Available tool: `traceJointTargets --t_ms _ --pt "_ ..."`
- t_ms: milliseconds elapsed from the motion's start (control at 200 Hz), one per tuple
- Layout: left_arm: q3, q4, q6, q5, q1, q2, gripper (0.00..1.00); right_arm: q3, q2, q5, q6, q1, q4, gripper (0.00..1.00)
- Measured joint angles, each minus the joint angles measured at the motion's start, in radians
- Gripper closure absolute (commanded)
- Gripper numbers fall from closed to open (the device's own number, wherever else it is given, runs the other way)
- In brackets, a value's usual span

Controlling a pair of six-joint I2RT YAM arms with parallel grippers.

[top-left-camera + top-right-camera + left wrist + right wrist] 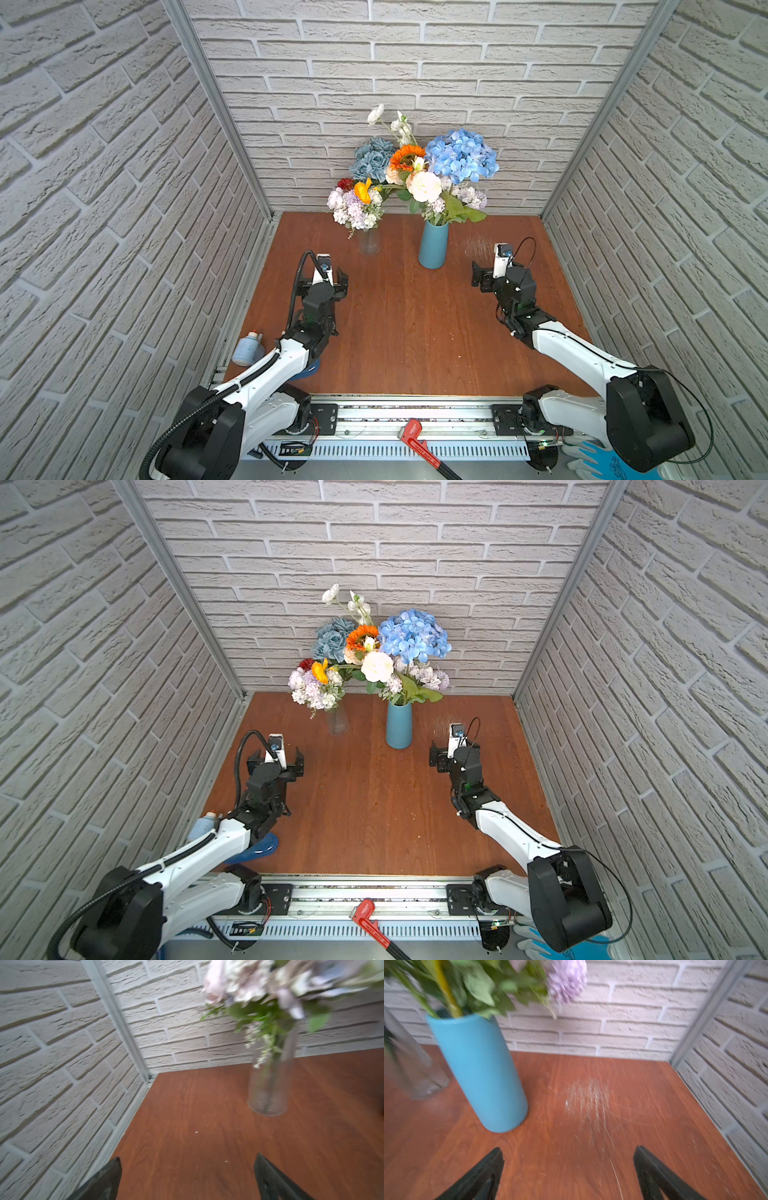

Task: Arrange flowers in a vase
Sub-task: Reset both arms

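Observation:
A tall blue vase (433,245) (399,729) (481,1072) stands at the back of the wooden table (415,332), holding flowers (436,166) (390,650): blue hydrangea, blue roses, orange, white and lilac heads. Left of it a clear glass vase (369,241) (337,722) (270,1084) holds a smaller lilac, white, yellow and red bunch (355,203) (316,683). My left gripper (324,286) (276,766) (188,1157) hovers open and empty, in front and left of the glass vase. My right gripper (494,270) (451,754) (568,1148) is open and empty to the right of the blue vase.
Brick-patterned walls close in the back and both sides. A blue-grey bottle (248,349) stands at the table's left edge, and a blue dish (257,848) sits under my left arm. On the front rail are a red wrench (415,440) and gloves (590,457). A scratched patch (589,1097) marks the wood.

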Motion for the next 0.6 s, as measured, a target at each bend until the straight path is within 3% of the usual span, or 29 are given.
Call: traceJointTargets --t_ms 140,445,600 --pt "0.000 0.001 -0.004 -0.010 0.099 0.068 0.02 -0.005 0.075 0.030 -0.026 -0.039 -0.076 0.01" --pt "-0.037 0.136 -0.021 0.067 0.220 0.243 0.02 -0.137 0.251 -0.128 -0.099 -0.097 0.238 0.03" --pt "-0.073 0.308 0.023 0.125 0.238 0.359 0.02 -0.190 0.313 -0.206 -0.078 -0.174 0.391 0.00"
